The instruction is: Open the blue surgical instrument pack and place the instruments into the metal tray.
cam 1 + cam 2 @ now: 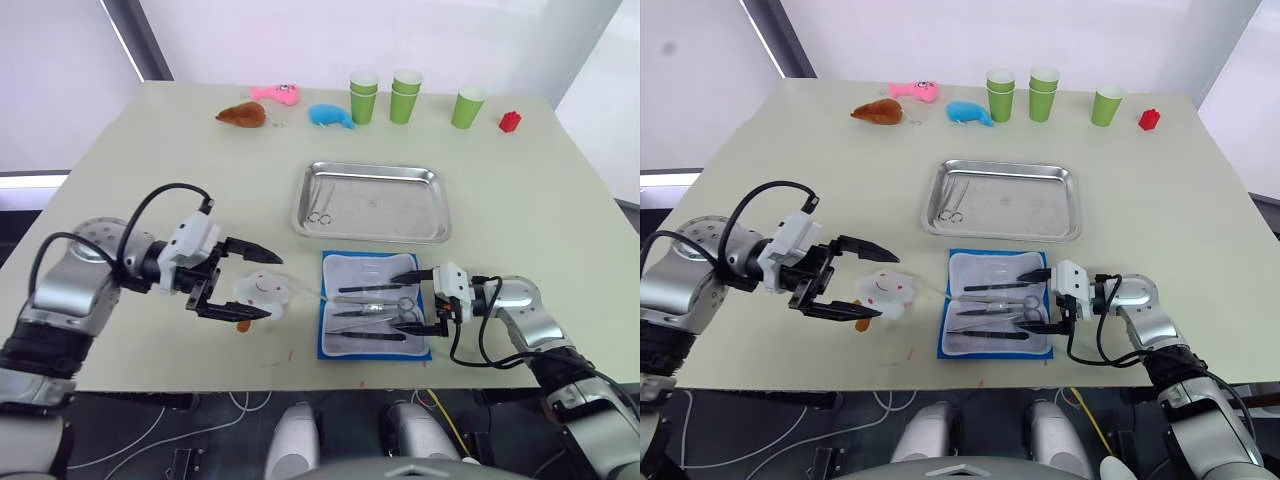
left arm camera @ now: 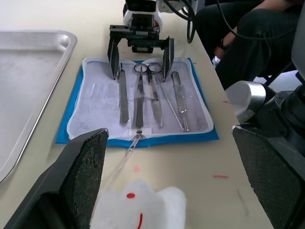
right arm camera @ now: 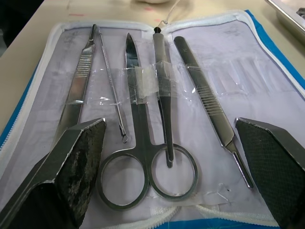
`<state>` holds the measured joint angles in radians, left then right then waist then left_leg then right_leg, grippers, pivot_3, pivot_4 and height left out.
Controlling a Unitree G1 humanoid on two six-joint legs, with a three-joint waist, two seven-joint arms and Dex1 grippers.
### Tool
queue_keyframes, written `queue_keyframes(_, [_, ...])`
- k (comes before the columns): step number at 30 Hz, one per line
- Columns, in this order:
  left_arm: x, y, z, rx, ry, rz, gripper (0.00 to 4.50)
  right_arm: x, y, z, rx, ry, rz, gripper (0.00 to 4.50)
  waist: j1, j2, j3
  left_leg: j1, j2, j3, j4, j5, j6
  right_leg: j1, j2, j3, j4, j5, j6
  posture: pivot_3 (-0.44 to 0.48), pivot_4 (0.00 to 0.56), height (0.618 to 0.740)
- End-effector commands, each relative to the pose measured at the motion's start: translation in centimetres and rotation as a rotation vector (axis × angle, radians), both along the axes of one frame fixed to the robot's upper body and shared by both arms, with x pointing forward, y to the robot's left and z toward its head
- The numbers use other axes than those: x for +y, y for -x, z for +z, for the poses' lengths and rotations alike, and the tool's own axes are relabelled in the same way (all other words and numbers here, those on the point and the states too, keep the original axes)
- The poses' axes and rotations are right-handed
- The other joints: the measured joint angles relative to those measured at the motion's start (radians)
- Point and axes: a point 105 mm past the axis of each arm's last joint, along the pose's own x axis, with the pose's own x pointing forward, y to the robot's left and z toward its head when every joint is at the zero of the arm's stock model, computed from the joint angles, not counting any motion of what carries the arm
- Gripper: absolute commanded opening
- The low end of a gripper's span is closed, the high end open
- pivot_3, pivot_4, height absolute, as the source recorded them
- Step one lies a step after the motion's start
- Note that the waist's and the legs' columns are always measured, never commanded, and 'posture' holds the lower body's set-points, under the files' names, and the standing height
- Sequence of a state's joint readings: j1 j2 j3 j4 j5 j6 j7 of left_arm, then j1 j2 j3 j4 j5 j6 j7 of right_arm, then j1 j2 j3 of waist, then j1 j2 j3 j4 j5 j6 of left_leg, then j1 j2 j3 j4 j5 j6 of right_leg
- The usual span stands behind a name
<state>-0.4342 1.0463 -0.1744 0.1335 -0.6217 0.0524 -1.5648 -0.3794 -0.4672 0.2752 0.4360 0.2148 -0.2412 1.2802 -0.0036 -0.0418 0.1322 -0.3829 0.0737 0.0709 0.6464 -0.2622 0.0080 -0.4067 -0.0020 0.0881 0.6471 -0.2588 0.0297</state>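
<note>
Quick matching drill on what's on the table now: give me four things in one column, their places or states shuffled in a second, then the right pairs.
1. blue surgical instrument pack
2. metal tray
3. right gripper
4. left gripper

A. open, over a white smiley toy
B. holds one pair of scissors
C. lies open, tools strapped inside
D. open, astride the ring-handled scissors

Pairs: 1-C, 2-B, 3-D, 4-A

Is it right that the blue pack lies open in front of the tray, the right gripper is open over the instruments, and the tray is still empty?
Not quite: the metal tray already holds a pair of scissors, seen in the left eye view. The rest stands.
</note>
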Motion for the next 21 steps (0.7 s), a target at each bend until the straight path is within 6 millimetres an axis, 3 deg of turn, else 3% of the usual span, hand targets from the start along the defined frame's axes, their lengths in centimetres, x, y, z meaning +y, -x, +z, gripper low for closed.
queue_keyframes(1, [-1.1, -1.2, -0.2, -0.047, -0.025, -0.06, 4.41, -2.2, 2.3, -5.4, 0.175, 0.216, -0.003, 4.5, 0.008, 0.001, 0.0, 0.001, 0.0, -0.001, 0.001, 0.0, 0.0, 0.002, 0.0, -0.001, 0.0, 0.0, 0.0, 0.0, 0.15, 0.739])
queue_keyframes(6, [-3.0, -3.0, -2.0, -0.081, -0.087, -0.065, 4.41, -2.0, 2.3, -5.7, 0.179, 0.219, -0.016, 4.5, 0.01, -0.002, -0.001, 0.002, 0.0, 0.0, 0.006, 0.0, 0.0, 0.003, 0.001, 0.0, 0.005, 0.0, 0.0, 0.0, 0.15, 0.739])
queue_keyframes(13, [-5.7, -4.9, -2.5, -0.104, -0.053, -0.061, 4.41, -1.8, 2.2, -5.8, 0.177, 0.214, -0.038, 4.5, 0.013, -0.005, -0.004, 0.004, 0.0, -0.001, 0.007, 0.0, 0.0, 0.003, 0.002, 0.001, 0.012, 0.0, 0.0, 0.0, 0.15, 0.739])
queue_keyframes(16, [-6.5, -5.8, -2.9, -0.102, -0.053, -0.036, 3.67, -1.8, 2.2, -5.9, 0.176, 0.218, -0.04, 4.5, 0.013, -0.005, -0.004, 0.004, 0.0, -0.001, 0.007, 0.0, 0.0, 0.003, 0.002, 0.001, 0.013, 0.0, 0.0, 0.0, 0.15, 0.739])
queue_keyframes(18, [-6.8, -6.3, -3.4, -0.115, -0.071, -0.028, 2.81, -1.9, 2.2, -5.9, 0.176, 0.221, -0.04, 4.5, 0.009, -0.005, -0.004, 0.004, 0.0, -0.001, 0.008, 0.0, 0.0, 0.003, 0.002, 0.001, 0.013, 0.0, 0.0, 0.0, 0.15, 0.739])
queue_keyframes(21, [-7.6, -6.8, -3.9, -0.109, -0.062, -0.025, 2.81, -2.0, 2.2, -5.9, 0.176, 0.222, -0.044, 4.5, 0.006, -0.005, -0.005, 0.004, 0.0, -0.001, 0.008, 0.0, 0.0, 0.003, 0.002, 0.001, 0.013, 0.0, 0.0, 0.0, 0.15, 0.739])
